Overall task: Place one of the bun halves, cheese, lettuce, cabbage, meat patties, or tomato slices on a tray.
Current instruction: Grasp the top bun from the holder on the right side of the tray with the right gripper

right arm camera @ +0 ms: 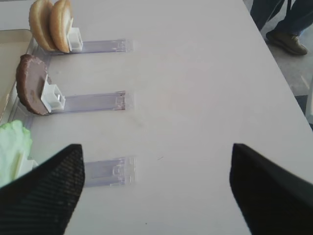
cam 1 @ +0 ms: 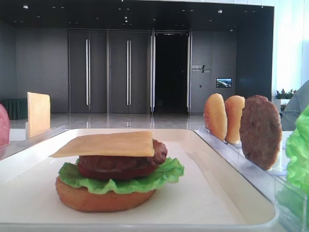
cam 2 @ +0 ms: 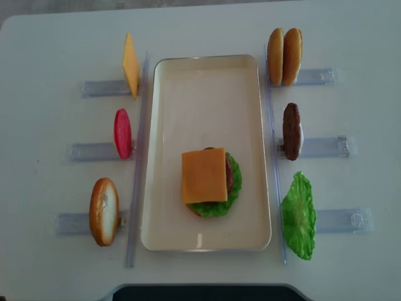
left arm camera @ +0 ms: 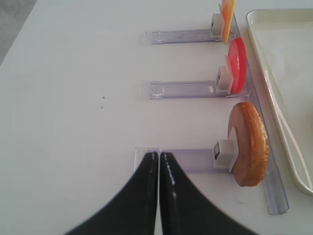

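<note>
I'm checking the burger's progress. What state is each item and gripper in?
Stacked burger: on the tray, cheese on top, no top bun.
Two bun halves: upright in rack.
Meat patty: upright in rack.
Left gripper: shut, empty.
Right gripper: open, empty.

On the desk the tray is lying in the middle, carrying a stack with cheese on top. Left of it a cheese slice, a tomato slice and a bun half are standing in racks; right of it two bun halves, a meat patty and lettuce are standing.
</note>
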`<state>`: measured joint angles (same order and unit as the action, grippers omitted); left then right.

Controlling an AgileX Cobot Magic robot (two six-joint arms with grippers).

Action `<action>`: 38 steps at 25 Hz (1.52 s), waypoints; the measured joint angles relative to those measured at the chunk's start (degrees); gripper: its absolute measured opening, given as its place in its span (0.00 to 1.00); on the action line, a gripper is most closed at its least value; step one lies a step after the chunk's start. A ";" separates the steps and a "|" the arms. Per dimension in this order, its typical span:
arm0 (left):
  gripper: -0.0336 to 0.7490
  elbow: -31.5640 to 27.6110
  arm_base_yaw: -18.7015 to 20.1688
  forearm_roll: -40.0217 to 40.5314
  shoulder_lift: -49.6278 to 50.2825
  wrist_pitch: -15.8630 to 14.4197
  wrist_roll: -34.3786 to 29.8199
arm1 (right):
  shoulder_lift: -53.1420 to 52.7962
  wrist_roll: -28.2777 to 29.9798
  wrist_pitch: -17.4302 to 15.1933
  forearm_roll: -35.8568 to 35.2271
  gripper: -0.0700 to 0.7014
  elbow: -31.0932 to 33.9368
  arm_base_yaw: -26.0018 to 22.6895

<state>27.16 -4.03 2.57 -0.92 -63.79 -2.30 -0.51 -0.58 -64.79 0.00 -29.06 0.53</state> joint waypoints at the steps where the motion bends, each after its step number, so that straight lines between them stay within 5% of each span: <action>1: 0.03 0.00 0.00 0.00 0.00 0.00 0.00 | 0.00 0.00 0.00 0.00 0.84 0.00 0.00; 38: 0.03 0.00 0.00 0.00 0.00 0.00 0.00 | 0.00 0.00 0.00 0.00 0.84 0.00 0.00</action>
<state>27.16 -4.03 2.57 -0.92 -63.79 -2.30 -0.51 -0.58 -64.79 0.00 -29.06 0.53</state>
